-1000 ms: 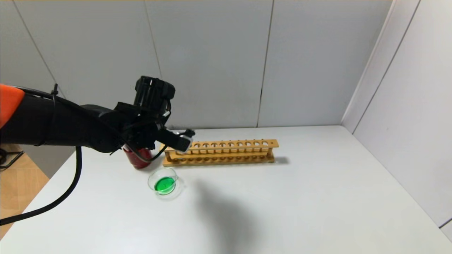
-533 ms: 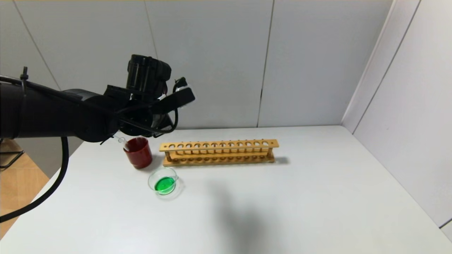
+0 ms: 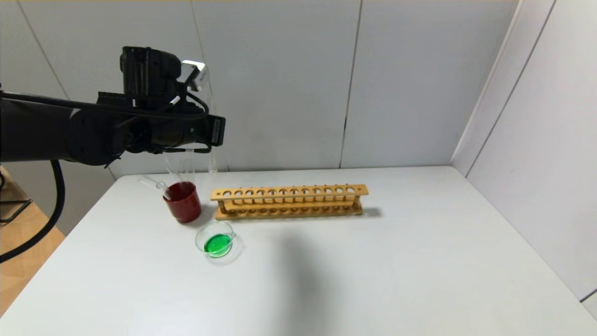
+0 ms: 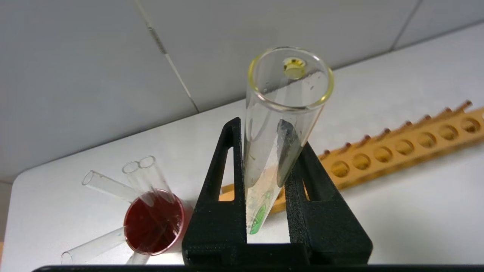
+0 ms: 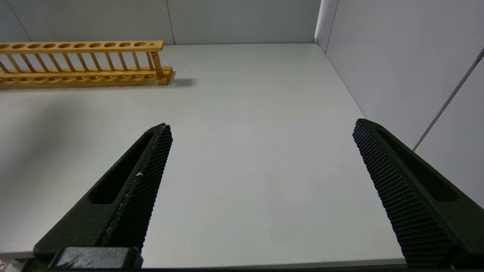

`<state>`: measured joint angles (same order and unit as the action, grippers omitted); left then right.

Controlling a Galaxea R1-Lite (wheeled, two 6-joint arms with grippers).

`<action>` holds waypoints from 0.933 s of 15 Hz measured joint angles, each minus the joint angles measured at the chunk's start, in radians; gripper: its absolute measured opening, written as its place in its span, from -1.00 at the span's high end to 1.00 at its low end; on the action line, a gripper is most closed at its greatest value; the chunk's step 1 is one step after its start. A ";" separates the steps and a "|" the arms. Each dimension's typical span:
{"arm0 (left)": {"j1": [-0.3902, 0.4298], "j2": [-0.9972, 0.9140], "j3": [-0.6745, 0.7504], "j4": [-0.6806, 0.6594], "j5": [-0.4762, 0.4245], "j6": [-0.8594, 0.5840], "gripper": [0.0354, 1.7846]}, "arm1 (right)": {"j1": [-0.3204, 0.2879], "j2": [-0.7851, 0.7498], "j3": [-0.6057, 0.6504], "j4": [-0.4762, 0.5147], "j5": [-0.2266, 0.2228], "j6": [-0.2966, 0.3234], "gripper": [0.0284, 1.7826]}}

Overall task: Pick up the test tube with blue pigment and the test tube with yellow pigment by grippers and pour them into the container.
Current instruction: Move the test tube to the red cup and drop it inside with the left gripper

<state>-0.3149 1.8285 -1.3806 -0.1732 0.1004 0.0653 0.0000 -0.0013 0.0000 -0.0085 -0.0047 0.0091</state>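
1. Container (image 3: 217, 242) sits on the counter (image 3: 373, 270) in front of the red cup (image 3: 183, 201), near the left end of the wooden rack (image 3: 289, 200). It holds green liquid, so blue + yellow look already poured and mixed; judgement only.
2. Left gripper (image 4: 264, 177) is raised high above the cup/rack area, fingers (image 4: 223, 181) pinching a clear tube: the test tube with yellow pigment (image 4: 281, 113), going by the yellowish rim and a yellow drop at the bottom. Otherwise it looks drained.
3. Red cup holds several empty clear tubes (image 4: 147, 173). Can't tell which one had blue pigment; no blue liquid visible anywhere.
4. Rack holes all empty.
5. Right gripper (image 5: 261, 166) idles raised over bare counter, well to the right of the rack, fingers spread wide, holding nothing.
6. Left to do, prob.: drop the spent tube into the red cup w/ the others. Pouring itself appears done.
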 joint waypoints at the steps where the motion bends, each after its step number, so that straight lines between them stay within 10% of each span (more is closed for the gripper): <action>1: 0.012 0.000 0.021 -0.029 -0.002 -0.020 0.66 | 0.000 0.000 0.000 0.000 0.000 0.000 -0.96; 14: 0.184 0.076 0.120 -0.243 -0.074 -0.028 0.66 | 0.000 0.000 0.000 0.000 0.000 0.000 -0.96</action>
<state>-0.1306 1.9049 -1.2604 -0.4162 0.0264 0.0370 0.0000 -0.0013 0.0000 -0.0089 -0.0043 0.0091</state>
